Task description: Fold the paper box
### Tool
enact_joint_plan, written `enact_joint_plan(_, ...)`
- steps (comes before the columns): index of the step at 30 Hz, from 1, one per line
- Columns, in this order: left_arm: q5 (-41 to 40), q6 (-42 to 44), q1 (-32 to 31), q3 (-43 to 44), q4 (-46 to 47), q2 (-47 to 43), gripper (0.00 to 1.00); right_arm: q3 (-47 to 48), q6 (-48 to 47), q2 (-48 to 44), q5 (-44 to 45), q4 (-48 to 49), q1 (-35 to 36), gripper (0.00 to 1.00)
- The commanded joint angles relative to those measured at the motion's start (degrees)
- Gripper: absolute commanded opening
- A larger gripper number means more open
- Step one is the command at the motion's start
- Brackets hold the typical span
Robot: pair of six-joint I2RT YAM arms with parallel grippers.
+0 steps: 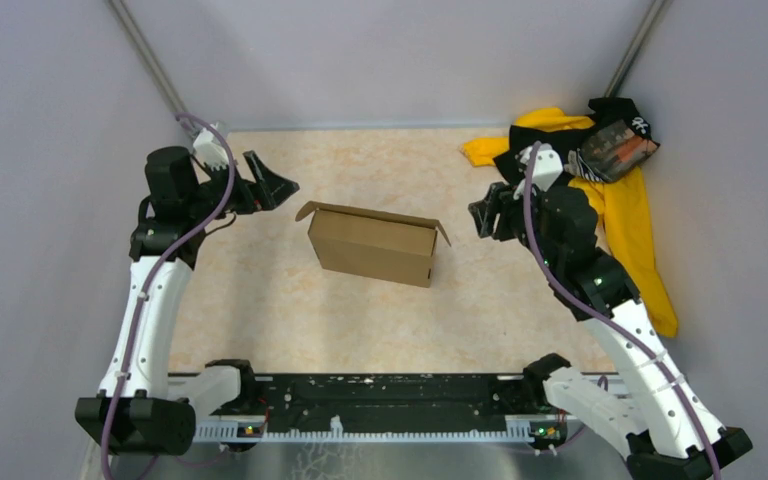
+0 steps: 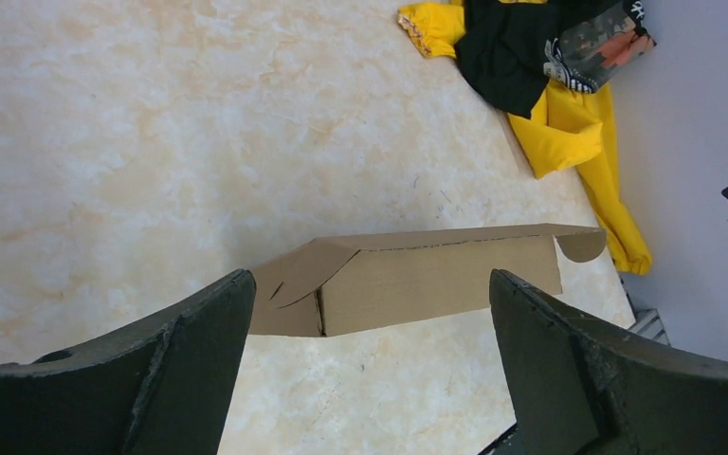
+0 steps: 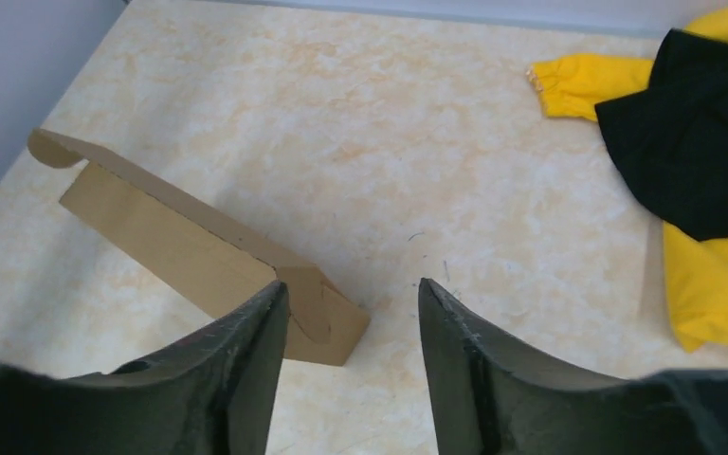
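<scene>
Paper box (image 1: 372, 245) sits unheld; left pincer (image 1: 278, 185) spread wide, right pincer (image 1: 482, 215) half-parted, both empty. Approach its ends squarely.

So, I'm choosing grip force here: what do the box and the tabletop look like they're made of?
The paper box looks like plain brown cardboard with a matte finish. Its cut flaps and raw edges suggest this, and it is probably corrugated. The tabletop is smooth, with cream-and-orange marbling. It could be stone or a printed laminate; the look leaves that open.
</scene>
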Motion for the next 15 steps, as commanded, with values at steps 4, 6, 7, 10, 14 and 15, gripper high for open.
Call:
enact_joint_plan(4, -5.9, 7.3, -2.5, -0.5, -4.3, -1.0, 0.99, 6.4, -3.6, 8.7, -5.4, -5.5, 1.2, 0.38)
enact_joint_plan(6, -7.9, 8.8, -4.8, -1.5, -4.3, -2.1, 0.99, 4.7, -4.5, 7.3, -5.0, -4.0, 3.0, 0.42)
enact_joint_plan(7, -9.1, 9.5, -6.2, -2.0, -3.9, -2.8, 0.99, 3.8, -5.2, 6.4, -5.4, -3.2, 3.6, 0.45)
enact_joint_plan(10, -14.5, 11.4, -12.3, -2.5, -3.9, -4.3, 0.99, 2.4, -5.9, 4.8, -5.5, -2.7, 4.1, 0.51)
enact_joint_plan(14, -20.3, 13.1, -18.2, -3.2, -4.5, -5.5, 0.99, 0.9, -6.9, 4.1, -5.4, -3.1, 5.5, 0.51)
enact_joint_plan(15, -21.1, 13.6, -18.8, -3.5, -4.3, -5.6, 0.99, 0.7, -7.2, 4.4, -4.9, -3.2, 6.2, 0.51)
